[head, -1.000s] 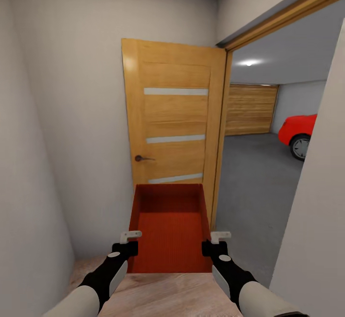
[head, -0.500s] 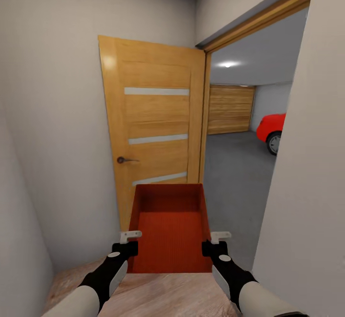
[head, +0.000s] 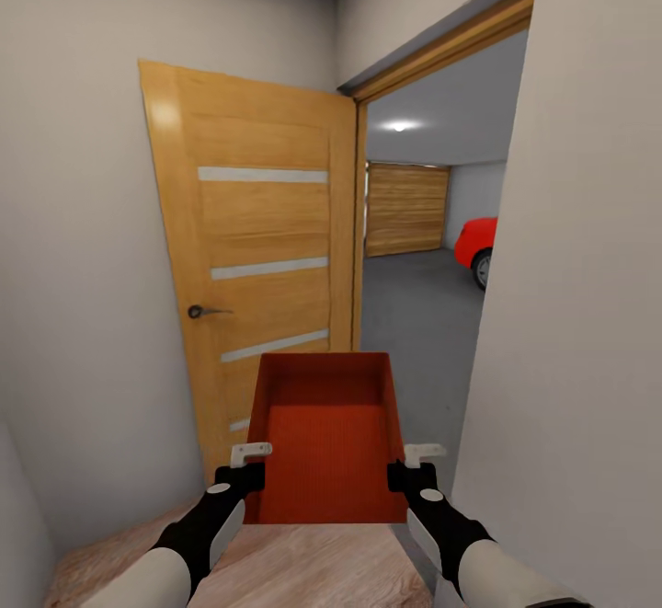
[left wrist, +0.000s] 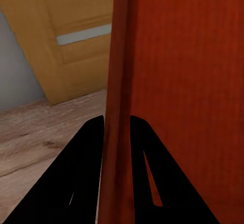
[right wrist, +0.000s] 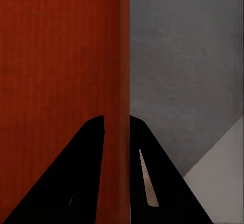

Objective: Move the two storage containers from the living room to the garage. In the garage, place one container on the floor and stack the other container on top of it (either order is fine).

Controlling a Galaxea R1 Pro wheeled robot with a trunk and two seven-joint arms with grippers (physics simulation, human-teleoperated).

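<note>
Storage container [head: 324, 442], orange-red, lidless, ribbed bottom, carried level in front of the robot between both arms, its far end toward the doorway. Left gripper [head: 248, 461] clamped on the container's left wall near the near corner; in the left wrist view the two dark fingers [left wrist: 84, 148] sit either side of the wall [left wrist: 118, 107], one inside the bin, one outside, pressed against it. Right gripper [head: 418, 463] likewise pinched on the right wall; right wrist view shows its fingers [right wrist: 86, 148] straddling that wall [right wrist: 124, 82], the ribbed bottom to one side, grey concrete floor [right wrist: 188, 71] to the other. Only one container seen from here. Robot stands on light wood plank floor [head: 303, 571] in a narrow white-walled passage. Orange-wood door [head: 253, 258] with narrow horizontal glass slits stands swung open against the left wall, dark lever handle [head: 204, 312] on its left edge. Just right of the door, the wood-framed opening [head: 360, 222] gives onto the garage: dark grey floor [head: 414, 314], a ceiling light [head: 398, 127], a wood-slat roller door [head: 407, 208] on the far wall, and part of a red car [head: 476, 245] with one wheel showing, cut off by the near white wall [head: 570, 314] at right. Whether the container's far end has crossed the threshold is hard to judge from this angle.
</note>
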